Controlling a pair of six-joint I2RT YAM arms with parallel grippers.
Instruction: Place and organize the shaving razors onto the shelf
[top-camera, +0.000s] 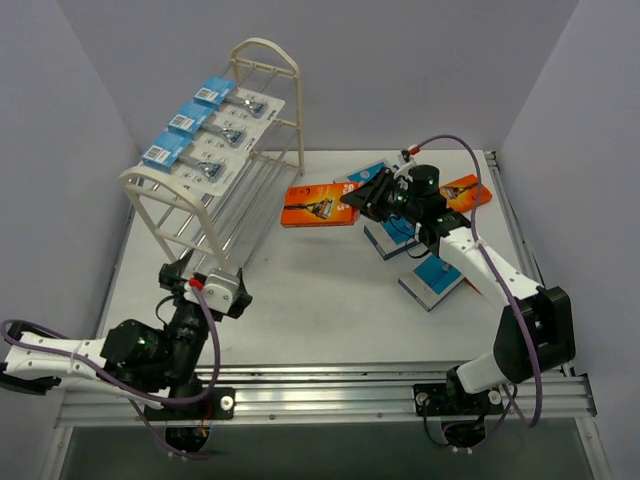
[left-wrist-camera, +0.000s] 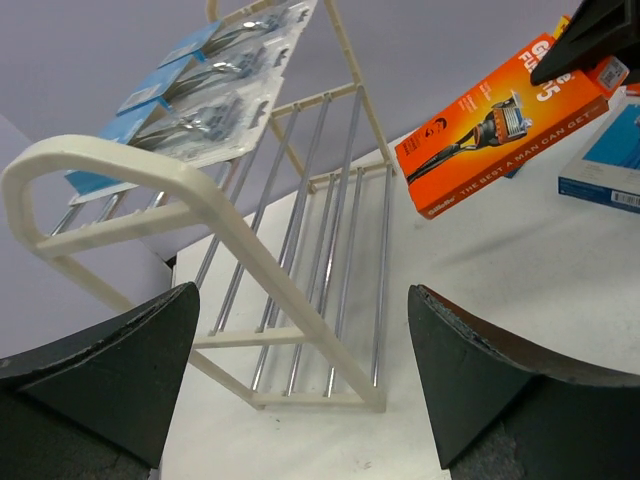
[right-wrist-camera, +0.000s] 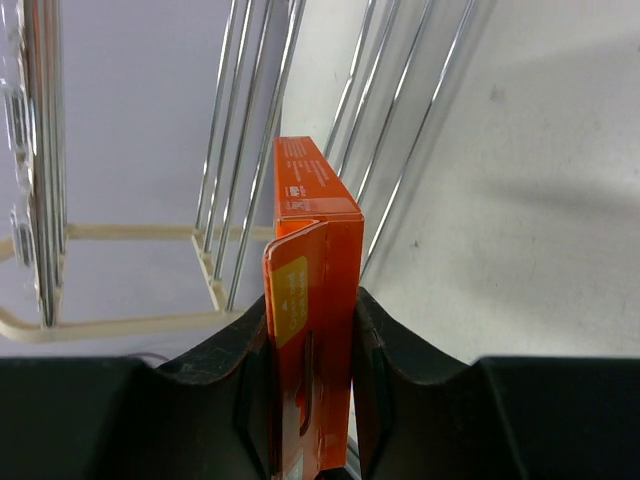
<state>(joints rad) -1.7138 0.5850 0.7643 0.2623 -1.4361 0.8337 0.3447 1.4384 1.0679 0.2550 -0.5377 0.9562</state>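
Shelf (top-camera: 235, 195) first: cream-white, arched end frames, thin rods in sloping tiers, set at the far left of the worktop (top-camera: 330, 310). Carries three blister cards (top-camera: 212, 130) in a neat row on the top tier, blue headers all to one side. Looks like sorting by kind, with the lower rods left bare for boxes.

Right pincer (top-camera: 353, 203) next, clamped on an orange box (top-camera: 318, 206), squeezing one short end across the thin sides, seen edge-on from the wrist. Seems lifted off the worktop, just beside the lower tier, not touching. Sensible grip, probably: keeps the long free end leading toward the rods and the fingers trailing clear.

Left pincer (left-wrist-camera: 300, 370) spread wide, holding nothing, held high at the shelf's near end. Out of the way, most likely, with a camera view down over the rods.

Now the box itself: flat, bright orange, razor pictured along the face, white lettering, tucked flap at the gripped end. Rigid carton by the look, so should take the squeeze without buckling.

Further right, well apart from the shelf: blue-and-white boxes (top-camera: 433, 280) and a second orange box (top-camera: 468, 190), lying loose on the worktop.
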